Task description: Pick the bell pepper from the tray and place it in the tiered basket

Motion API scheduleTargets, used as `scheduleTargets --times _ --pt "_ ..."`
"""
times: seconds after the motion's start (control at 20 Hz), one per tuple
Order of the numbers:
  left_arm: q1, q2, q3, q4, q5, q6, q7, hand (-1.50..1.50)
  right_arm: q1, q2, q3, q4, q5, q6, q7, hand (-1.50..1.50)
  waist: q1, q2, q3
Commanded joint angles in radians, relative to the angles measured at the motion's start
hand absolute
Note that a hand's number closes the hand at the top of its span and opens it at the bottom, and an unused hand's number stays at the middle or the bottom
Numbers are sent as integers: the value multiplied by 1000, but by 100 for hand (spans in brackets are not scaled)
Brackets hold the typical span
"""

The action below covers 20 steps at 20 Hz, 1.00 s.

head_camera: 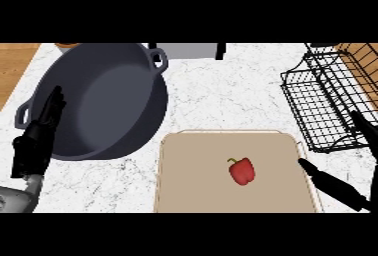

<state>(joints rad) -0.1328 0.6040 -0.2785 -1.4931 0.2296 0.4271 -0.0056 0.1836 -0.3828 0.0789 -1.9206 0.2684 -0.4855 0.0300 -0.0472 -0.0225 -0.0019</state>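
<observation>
A red bell pepper [242, 171] with a green stem lies near the middle of the beige tray [192, 190] at the front of the counter. The black wire tiered basket [325, 102] stands at the right, behind the tray's right corner. My right hand [336, 185] comes in at the lower right, fingers straight, one fingertip at the tray's right rim, a short way right of the pepper and apart from it. My left hand [37, 135] rests open at the left edge, fingers up, over the rim of the pot.
A large dark grey two-handled pot [111, 100] fills the left half of the marble counter, just left of the tray. A grey box [188, 50] sits at the back. Wooden floor shows beyond the counter's left edge.
</observation>
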Motion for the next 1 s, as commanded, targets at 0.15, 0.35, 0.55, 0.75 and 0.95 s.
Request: scheduleTargets --times 0.15,0.35,0.55,0.75,0.95 --pt "30 14 0 12 2 -19 28 0 211 -163 131 -145 311 127 301 -150 17 20 -10" --pt "-20 25 15 20 -1 -39 33 0 172 -212 203 -267 444 284 561 -150 37 28 -9" --pt "-26 -9 -34 -19 -36 -24 63 0 44 -174 283 -358 552 450 855 -150 67 27 -5" --pt "-30 -16 -18 23 -43 -45 35 0 -117 -48 410 -335 655 588 1097 -150 71 28 -3" --pt "-53 -14 -1 21 -46 -57 62 0 -228 88 470 -245 685 688 1246 -150 66 25 -1"
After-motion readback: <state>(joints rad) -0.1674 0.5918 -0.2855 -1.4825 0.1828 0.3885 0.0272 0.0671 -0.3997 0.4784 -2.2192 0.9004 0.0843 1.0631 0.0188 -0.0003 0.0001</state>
